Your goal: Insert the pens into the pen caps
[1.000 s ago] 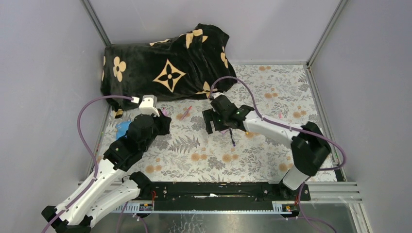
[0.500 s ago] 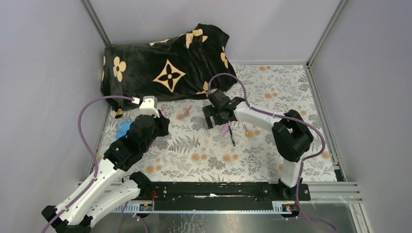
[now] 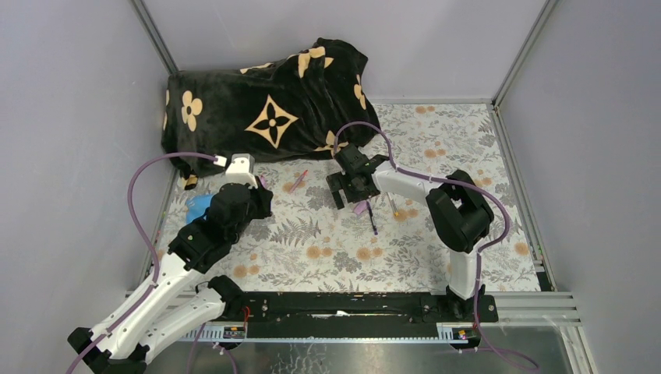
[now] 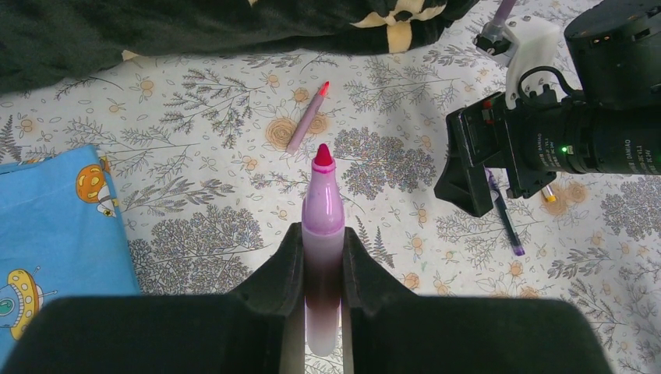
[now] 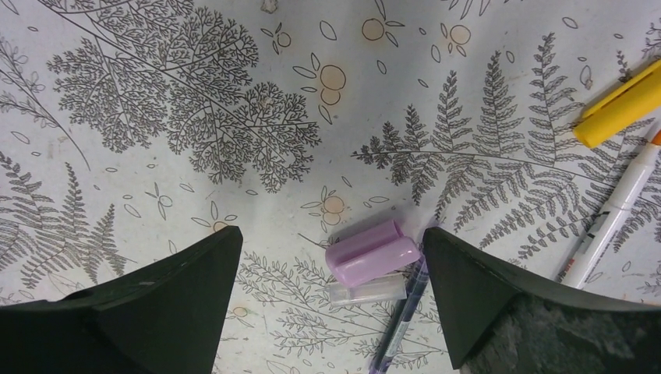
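My left gripper is shut on a lilac pen whose red tip points away from me; in the top view it sits at the mat's left. My right gripper is open and low over the mat. A lilac pen cap lies between its fingers, nearer the right finger. A clear cap and a dark blue pen lie just beside it. A yellow cap and a white pen lie to the right. A pink pen lies loose on the mat.
A black blanket with tan flowers is heaped at the back left. A blue printed cloth lies at the left edge by my left arm. Grey walls close in the floral mat on three sides.
My right arm's elbow has swung left and back, and its gripper has come down closer to the mat. My left arm and its pen have hardly moved.
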Available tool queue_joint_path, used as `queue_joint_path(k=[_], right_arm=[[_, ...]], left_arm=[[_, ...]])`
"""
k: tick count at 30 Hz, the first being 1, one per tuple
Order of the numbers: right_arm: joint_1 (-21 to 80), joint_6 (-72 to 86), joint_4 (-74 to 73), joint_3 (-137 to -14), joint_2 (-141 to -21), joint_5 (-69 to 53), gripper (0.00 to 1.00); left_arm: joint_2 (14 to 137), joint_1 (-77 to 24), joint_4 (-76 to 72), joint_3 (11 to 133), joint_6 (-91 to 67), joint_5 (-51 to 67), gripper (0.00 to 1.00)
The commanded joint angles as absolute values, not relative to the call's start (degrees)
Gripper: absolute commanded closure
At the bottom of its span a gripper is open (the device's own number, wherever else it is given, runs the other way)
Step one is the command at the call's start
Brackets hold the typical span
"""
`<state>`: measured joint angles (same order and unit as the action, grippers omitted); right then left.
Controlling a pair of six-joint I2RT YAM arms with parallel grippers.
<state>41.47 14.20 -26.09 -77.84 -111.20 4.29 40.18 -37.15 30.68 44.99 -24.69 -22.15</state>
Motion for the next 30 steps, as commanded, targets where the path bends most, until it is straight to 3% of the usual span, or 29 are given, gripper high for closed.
queue_joint_path(k=[1, 30], right_arm=[[40.4, 11.6, -25.8, -78.9, -112.1, 2.0, 0.05], [40.1, 14.3, -25.1, -72.2, -110.0, -8.9, 0.08]], left_arm=[[40.2, -37.2, 29.6, 45.4, -23.6, -23.7, 1.0], [39.5, -37.2, 29.8, 45.4, -23.8, -24.2, 1.0]])
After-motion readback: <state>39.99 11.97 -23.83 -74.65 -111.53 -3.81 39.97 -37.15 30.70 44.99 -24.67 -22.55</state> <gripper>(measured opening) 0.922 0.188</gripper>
